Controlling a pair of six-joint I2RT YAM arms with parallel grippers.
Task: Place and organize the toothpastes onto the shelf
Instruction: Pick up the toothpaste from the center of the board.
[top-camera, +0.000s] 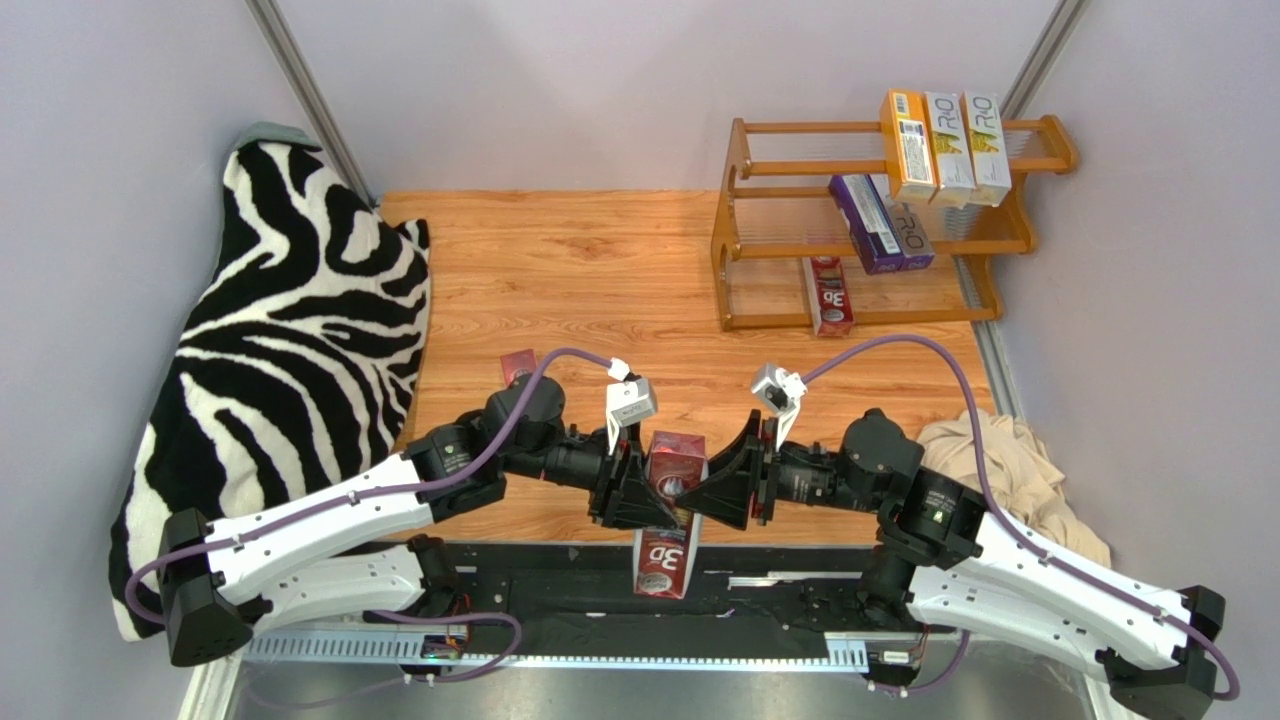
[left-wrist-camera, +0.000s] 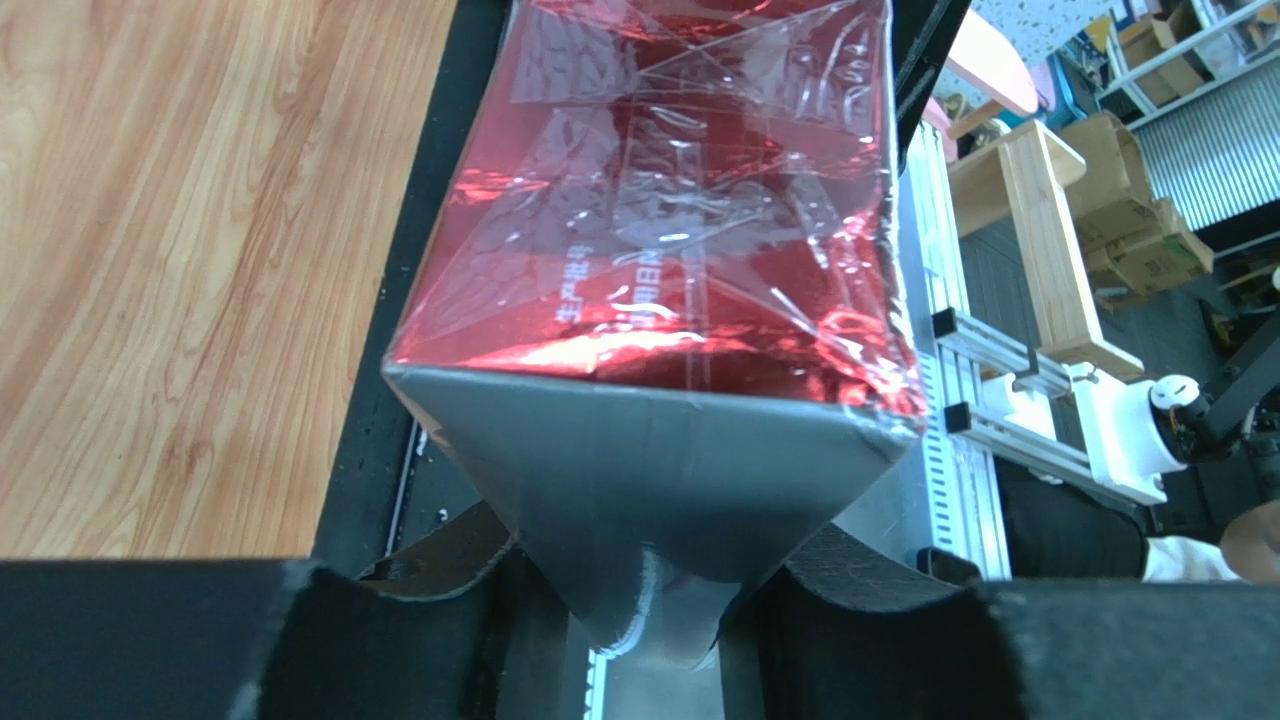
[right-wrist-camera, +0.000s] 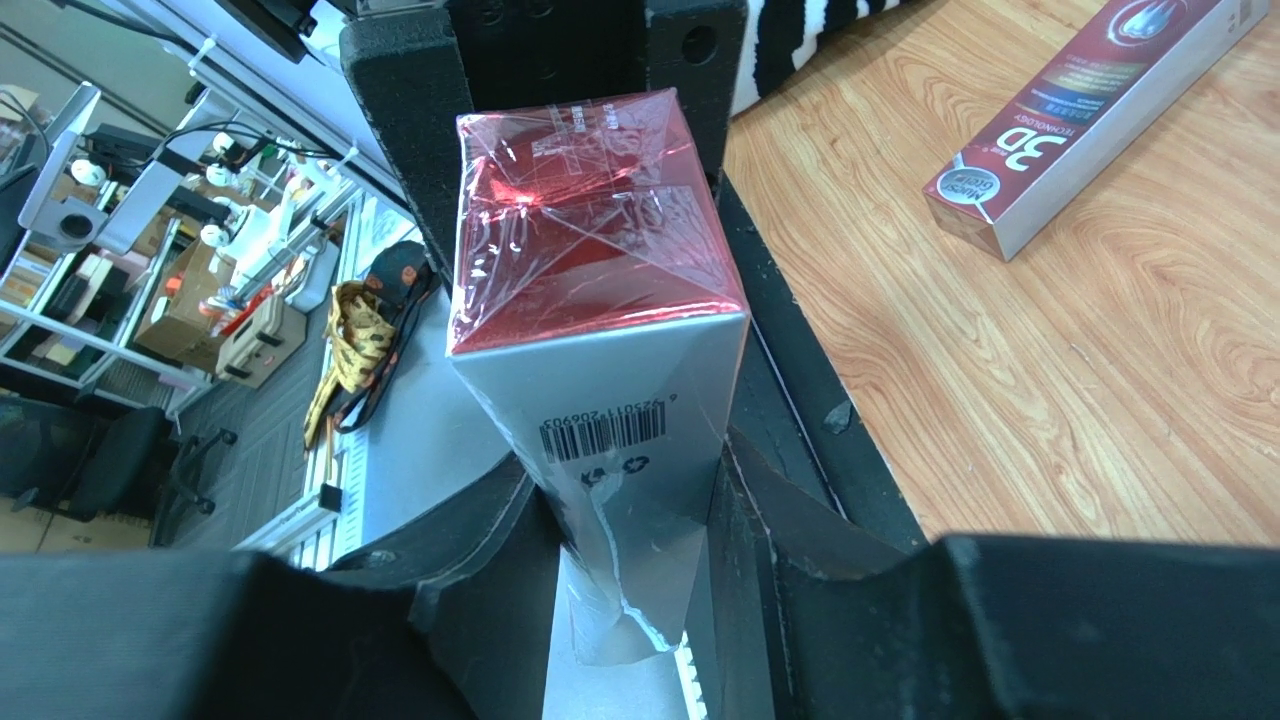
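Because the red toothpaste carton (top-camera: 669, 558) is light, stiff cardboard under slippery film, I would take it on its long flat sides, without much force. My left gripper (top-camera: 649, 503) and my right gripper (top-camera: 718, 488) both clamp it at the middle of the table's near edge. Its long axis runs from the near edge toward the far edge, with the "3D" end nearest me.

Red carton (left-wrist-camera: 661, 270): clear film wrap, glossy, wrinkled, strong glare; side face silver-grey card, duller.
Left gripper (left-wrist-camera: 646, 593): matt black, faintly grainy.
Table (top-camera: 571, 270): wood grain, smooth, low sheen.
Shelf (top-camera: 732, 225): orange-brown wood, satin finish.
Zebra cloth (top-camera: 286, 345): soft pile.
Beige cloth (top-camera: 999, 450): crumpled, matt.
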